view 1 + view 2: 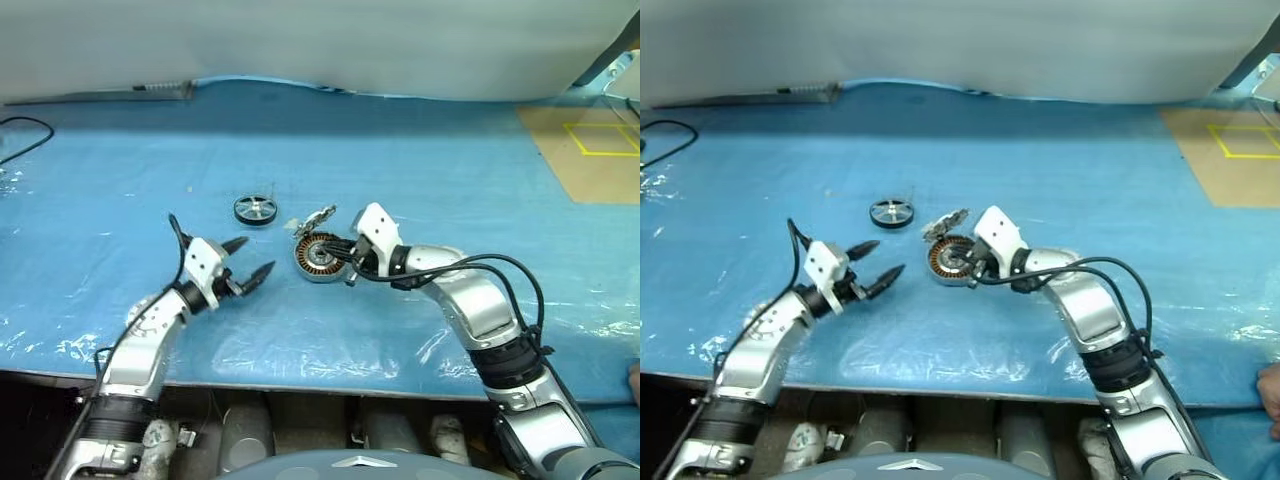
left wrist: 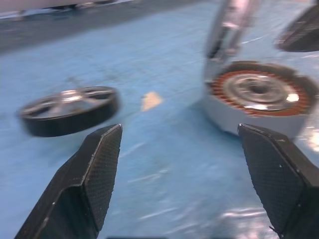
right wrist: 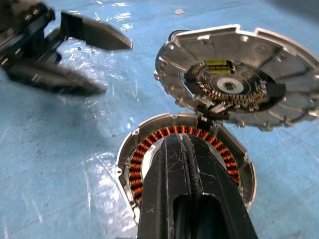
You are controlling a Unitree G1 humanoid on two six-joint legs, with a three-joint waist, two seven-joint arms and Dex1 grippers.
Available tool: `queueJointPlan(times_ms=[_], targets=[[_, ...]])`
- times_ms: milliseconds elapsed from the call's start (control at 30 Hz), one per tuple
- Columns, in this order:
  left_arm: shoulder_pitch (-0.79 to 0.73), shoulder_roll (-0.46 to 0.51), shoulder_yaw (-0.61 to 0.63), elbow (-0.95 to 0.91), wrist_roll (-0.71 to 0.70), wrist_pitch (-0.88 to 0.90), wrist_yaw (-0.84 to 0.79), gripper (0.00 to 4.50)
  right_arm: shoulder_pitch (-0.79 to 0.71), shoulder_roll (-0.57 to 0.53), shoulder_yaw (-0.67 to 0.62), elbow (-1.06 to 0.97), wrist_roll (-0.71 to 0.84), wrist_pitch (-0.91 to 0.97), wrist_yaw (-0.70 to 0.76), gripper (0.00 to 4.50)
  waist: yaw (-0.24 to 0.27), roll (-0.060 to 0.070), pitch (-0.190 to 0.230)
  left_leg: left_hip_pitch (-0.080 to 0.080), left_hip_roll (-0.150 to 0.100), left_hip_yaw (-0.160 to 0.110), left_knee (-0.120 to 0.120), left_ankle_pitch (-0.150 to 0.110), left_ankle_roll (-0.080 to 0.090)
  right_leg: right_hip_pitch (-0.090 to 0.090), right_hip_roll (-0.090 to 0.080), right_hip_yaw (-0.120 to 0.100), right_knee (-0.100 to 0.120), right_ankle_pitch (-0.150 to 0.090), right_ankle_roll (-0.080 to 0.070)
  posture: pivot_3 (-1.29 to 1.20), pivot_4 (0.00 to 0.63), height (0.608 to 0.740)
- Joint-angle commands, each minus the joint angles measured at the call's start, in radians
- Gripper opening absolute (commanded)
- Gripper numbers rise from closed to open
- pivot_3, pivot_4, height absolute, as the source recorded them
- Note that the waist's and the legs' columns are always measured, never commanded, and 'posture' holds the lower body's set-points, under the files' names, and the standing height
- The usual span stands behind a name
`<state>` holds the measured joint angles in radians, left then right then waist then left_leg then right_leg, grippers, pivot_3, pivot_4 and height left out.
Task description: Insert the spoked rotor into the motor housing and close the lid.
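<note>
Item one, a black cable (image 1: 25, 135), lies on the blue-covered tabletop (image 1: 420, 170) at the far left edge. Item two, the left hand (image 1: 252, 258), hovers low over the sheet with its two black fingers (image 2: 94, 174) spread wide and nothing between them, pointing toward the housing at its 3 o'clock. Item three, the spoked rotor (image 1: 255, 209), rests flat on the tabletop at 12 o'clock of the left hand, apart from it and untouched (silver spokes, dark rim). Item four, a tiny pale scrap (image 2: 149, 100), lies on the sheet between rotor and housing. Item five, the motor housing (image 1: 318, 256), sits upright and uncovered, copper-orange windings showing in a ring. Item six, the lid (image 3: 239, 79), stands tilted open at the housing's 12 o'clock, touching its far rim, its inner face with circuit parts exposed. Item seven, the right hand (image 1: 350, 262), reaches in from the housing's 3 o'clock, fingers pressed together and empty, tips over the housing's open top. Item eight, a tan board (image 1: 590, 150) with yellow lines, lies at the far right.
</note>
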<state>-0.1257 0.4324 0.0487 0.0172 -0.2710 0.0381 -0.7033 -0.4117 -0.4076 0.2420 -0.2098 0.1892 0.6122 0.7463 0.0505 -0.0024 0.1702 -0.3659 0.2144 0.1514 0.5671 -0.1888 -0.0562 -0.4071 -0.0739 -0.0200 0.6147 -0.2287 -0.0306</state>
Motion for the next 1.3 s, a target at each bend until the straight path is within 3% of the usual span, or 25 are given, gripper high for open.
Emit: queueJointPlan(times_ms=[33,200,467,633,667,933,1300], targets=[[-0.080,0.051,0.049,0.007,-0.028,0.065,-0.005,3.95,0.018,-0.004,-0.065,-0.036,0.060,-0.037,0.022,0.02,0.002,0.000,0.000,0.000,0.000,0.000,0.000,0.000,0.000,0.000,0.000,0.000,0.000,0.000,0.000,0.00,0.150,0.740],[-0.265,0.117,0.061,0.172,-0.080,0.196,-0.099,3.95,0.092,-0.012,-0.099,-0.018,0.085,-0.149,0.063,0.02,0.008,0.000,0.000,0.000,0.000,0.000,0.002,0.000,0.000,-0.001,0.000,0.000,0.003,0.000,0.000,0.00,0.150,0.740],[-0.612,0.117,-0.004,0.660,0.013,0.124,-0.235,3.95,0.170,0.013,-0.084,0.033,0.059,-0.221,0.038,0.02,0.021,0.000,0.000,-0.001,-0.001,-0.001,0.003,0.000,0.000,-0.001,0.000,0.000,0.004,0.000,0.000,0.00,0.150,0.740],[-0.778,0.080,-0.027,0.911,0.085,0.005,-0.253,2.66,0.178,0.029,-0.083,0.035,0.051,-0.224,0.009,0.00,0.022,0.000,0.000,-0.002,-0.002,-0.002,0.003,0.000,0.000,-0.001,-0.001,0.000,0.004,0.000,0.000,0.00,0.150,0.740],[-0.805,0.072,-0.027,0.951,0.092,-0.012,-0.261,2.66,0.178,0.032,-0.082,0.036,0.051,-0.224,0.003,0.00,0.023,0.000,0.000,-0.003,-0.002,-0.002,0.003,0.000,0.000,-0.001,-0.001,-0.001,0.004,0.000,0.000,0.00,0.150,0.740],[-0.915,0.026,-0.072,1.149,0.203,-0.067,-0.243,2.66,0.171,0.042,-0.075,0.048,0.043,-0.232,-0.020,0.00,0.025,-0.001,0.000,-0.003,-0.002,-0.003,0.002,0.000,0.000,-0.001,-0.001,-0.001,0.003,0.000,0.000,0.00,0.150,0.740],[-0.932,-0.020,-0.098,1.221,0.304,-0.060,-0.180,2.66,0.166,0.051,-0.070,0.051,0.037,-0.235,-0.029,0.00,0.035,-0.002,0.001,-0.003,-0.002,-0.003,0.002,0.000,0.000,-0.001,-0.001,-0.002,0.003,0.000,0.000,0.00,0.150,0.740]])
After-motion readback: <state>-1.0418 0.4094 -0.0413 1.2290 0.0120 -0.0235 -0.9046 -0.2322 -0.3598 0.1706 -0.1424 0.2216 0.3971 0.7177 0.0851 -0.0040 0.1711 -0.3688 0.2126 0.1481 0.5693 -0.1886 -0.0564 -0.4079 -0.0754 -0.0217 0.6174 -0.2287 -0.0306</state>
